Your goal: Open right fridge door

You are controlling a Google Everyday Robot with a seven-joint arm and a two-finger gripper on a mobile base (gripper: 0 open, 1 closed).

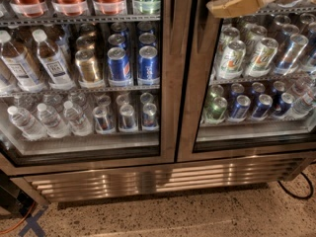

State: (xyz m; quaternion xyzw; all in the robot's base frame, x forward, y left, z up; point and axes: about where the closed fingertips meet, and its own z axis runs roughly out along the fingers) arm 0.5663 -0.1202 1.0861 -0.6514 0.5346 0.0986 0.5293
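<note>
The right fridge door [193,107] is a glass pane in a brushed steel frame. It stands closed, flush with the left door [167,83]. Behind its glass are shelves of green and blue cans [247,58]. My gripper [233,5], tan and pale, hangs at the top of the view in front of the upper part of the right door. It is just right of that door's left frame edge and points left. Most of the arm is cut off by the top edge.
Through the left door I see water bottles [34,122], gold cans and blue cans. A steel vent grille [158,179] runs below both doors. A black cable [296,191] lies on the speckled floor at right. An orange cable and blue tape [27,221] lie at bottom left.
</note>
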